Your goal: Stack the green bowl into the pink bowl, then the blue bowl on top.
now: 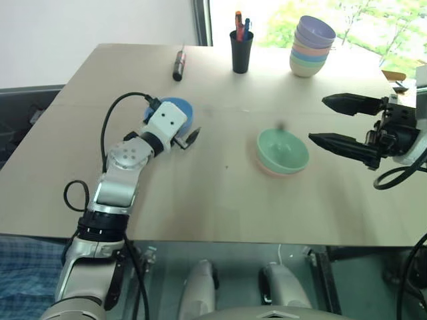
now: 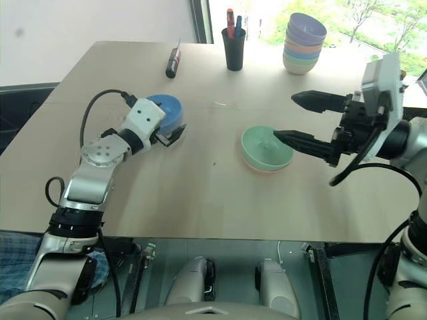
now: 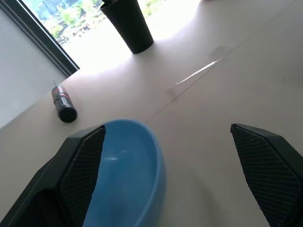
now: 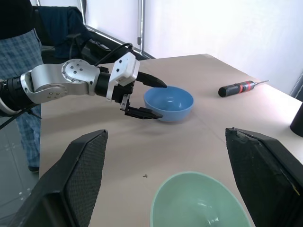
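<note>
Right wrist view: green bowl [image 4: 199, 203] already nested in pink bowl [image 1: 270, 169], mid-tabletop [image 1: 213, 207]. Right tool [image 1: 333, 123] released, empty. Left tool [image 4: 154, 99] spread wide astride blue bowl [image 4: 169, 102] rim, not gripping; next likely clamp, lift, carry onto stack.

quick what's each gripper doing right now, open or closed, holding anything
Left gripper: open, empty, fingers either side of the blue bowl's rim.
Right gripper: open, empty, beside the green bowl.
</note>
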Tool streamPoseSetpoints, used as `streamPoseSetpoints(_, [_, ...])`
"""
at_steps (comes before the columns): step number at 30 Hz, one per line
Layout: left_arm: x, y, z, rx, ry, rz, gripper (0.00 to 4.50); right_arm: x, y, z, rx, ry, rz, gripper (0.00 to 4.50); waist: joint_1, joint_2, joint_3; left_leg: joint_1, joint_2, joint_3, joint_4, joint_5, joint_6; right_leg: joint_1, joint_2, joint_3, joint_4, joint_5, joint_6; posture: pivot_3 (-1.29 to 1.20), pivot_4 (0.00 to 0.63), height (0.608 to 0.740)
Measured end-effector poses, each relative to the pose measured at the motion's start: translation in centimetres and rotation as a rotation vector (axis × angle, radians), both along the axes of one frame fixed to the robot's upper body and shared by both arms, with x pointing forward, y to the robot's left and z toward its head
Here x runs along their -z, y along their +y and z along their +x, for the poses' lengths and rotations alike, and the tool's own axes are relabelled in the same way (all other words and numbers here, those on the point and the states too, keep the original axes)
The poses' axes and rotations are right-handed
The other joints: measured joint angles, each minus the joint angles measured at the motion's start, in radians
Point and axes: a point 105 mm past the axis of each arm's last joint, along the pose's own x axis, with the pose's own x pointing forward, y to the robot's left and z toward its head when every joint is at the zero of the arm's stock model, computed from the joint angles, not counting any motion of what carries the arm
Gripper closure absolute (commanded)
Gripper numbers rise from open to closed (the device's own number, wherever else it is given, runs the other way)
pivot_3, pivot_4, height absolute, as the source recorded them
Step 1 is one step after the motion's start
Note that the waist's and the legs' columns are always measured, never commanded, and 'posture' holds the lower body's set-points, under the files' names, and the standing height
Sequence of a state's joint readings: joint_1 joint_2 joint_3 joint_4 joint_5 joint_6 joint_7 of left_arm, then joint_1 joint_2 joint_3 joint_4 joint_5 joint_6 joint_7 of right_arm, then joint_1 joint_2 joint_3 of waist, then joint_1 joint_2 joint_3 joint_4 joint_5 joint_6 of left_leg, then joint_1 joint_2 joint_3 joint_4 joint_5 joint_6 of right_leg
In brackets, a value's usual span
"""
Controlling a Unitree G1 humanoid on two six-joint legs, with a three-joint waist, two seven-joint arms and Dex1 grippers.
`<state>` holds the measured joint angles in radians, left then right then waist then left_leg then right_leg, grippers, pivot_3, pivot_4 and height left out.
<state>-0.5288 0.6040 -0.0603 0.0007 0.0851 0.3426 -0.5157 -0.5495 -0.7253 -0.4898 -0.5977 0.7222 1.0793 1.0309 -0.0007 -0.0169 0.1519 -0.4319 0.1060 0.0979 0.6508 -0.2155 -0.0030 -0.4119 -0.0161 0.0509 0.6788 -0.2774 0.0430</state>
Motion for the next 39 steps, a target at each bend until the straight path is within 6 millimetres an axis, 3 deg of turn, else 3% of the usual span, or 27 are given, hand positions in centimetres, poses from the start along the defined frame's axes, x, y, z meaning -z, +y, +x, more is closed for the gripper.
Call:
streamPoseSetpoints(8, [1.3, 2.3, 0.6, -0.092, 0.070, 0.045, 0.00, 0.4, -0.8, -0.1, 0.035, 0.000, -0.021, 0.34, -0.003, 0.000, 0.000, 0.000, 0.000, 0.000, 0.000, 0.000, 0.000, 0.000, 0.000, 0.000, 0.000, 0.000, 0.000, 0.00, 0.150, 0.740])
streamPoseSetpoints(21, [4.2, 3.3, 2.3, -0.062, 0.193, 0.160, 0.00, 1.1, -0.8, 0.3, 0.052, 0.011, -0.039, 0.34, -0.002, -0.001, 0.000, 0.000, 0.000, 0.000, 0.001, 0.000, 0.000, 0.000, 0.000, 0.000, 0.000, 0.000, 0.000, 0.00, 0.150, 0.740])
streamPoseSetpoints(24, [3.6, 3.4, 3.1, -0.041, 0.176, 0.197, 0.70, 1.1, -0.9, 0.3, 0.058, 0.011, -0.042, 0.24, 0.000, -0.001, 0.000, -0.001, 0.000, 0.000, 0.001, 0.000, 0.000, 0.000, 0.000, 0.000, 0.000, 0.000, 0.000, 0.00, 0.150, 0.740])
streamPoseSetpoints(30, [3.7, 2.8, 3.7, 0.004, 0.178, 0.221, 3.23, 1.4, -1.2, 0.3, 0.082, 0.023, -0.048, 0.24, 0.001, -0.001, 0.001, -0.001, 0.000, 0.000, 0.001, 0.000, 0.000, 0.000, 0.000, 0.000, 0.000, 0.000, 0.000, 0.00, 0.150, 0.740])
streamPoseSetpoints(33, [4.2, 2.4, 3.6, 0.033, 0.195, 0.231, 4.19, 1.6, -1.3, 0.3, 0.091, 0.034, -0.048, 0.24, 0.000, -0.001, 0.001, -0.001, 0.000, 0.000, 0.001, 0.000, 0.000, 0.000, 0.000, 0.000, 0.000, 0.000, 0.000, 0.00, 0.150, 0.740])
streamPoseSetpoints(34, [4.5, 2.3, 3.5, 0.051, 0.211, 0.238, 4.37, 1.7, -1.4, 0.3, 0.098, 0.037, -0.049, 0.24, 0.000, -0.001, 0.001, -0.001, 0.000, 0.000, 0.001, 0.000, 0.000, 0.000, 0.000, 0.000, 0.000, 0.000, 0.000, 0.00, 0.150, 0.740])
streamPoseSetpoints(39, [3.4, 1.4, 4.1, 0.151, 0.213, 0.298, 4.37, 1.6, -1.5, 0.2, 0.103, 0.031, -0.061, 0.24, 0.004, -0.002, 0.001, -0.001, 0.000, -0.001, 0.001, 0.000, 0.000, 0.000, 0.000, -0.001, 0.000, 0.000, 0.000, 0.00, 0.150, 0.740])
